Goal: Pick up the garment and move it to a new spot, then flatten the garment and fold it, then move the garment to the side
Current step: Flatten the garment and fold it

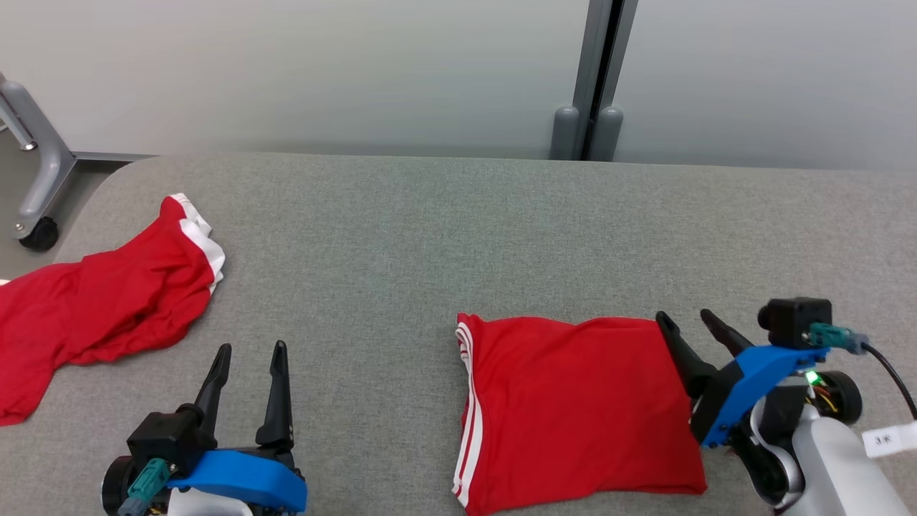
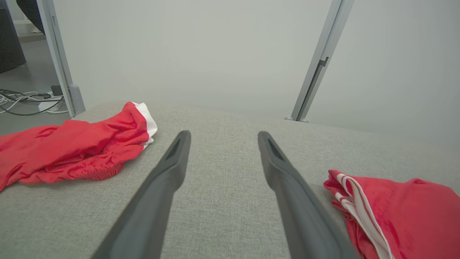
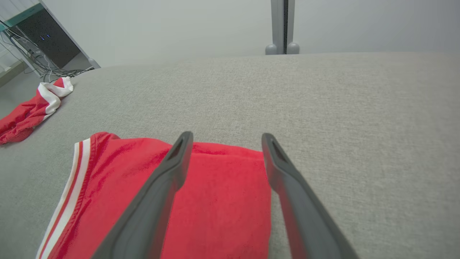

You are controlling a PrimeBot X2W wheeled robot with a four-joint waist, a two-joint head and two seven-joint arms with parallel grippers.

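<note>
- I count two red garments on the grey table.
- One is the folded garment, a flat, roughly square piece at the near right of the table, with white stripes down its left edge.
- The other is a crumpled garment with a white band. It lies at the far left, well apart from the folded one, and part of it runs past the table's left edge.
- I have two grippers, and both have their fingers apart, holding nothing.
- My right gripper is at the folded garment's far right corner. One finger is over the red cloth and the other over bare table just beside its edge. I cannot tell if either touches.
- My left gripper is over bare table between the two garments.
- One wheeled grey frame leg stands off the table's left.
</note>
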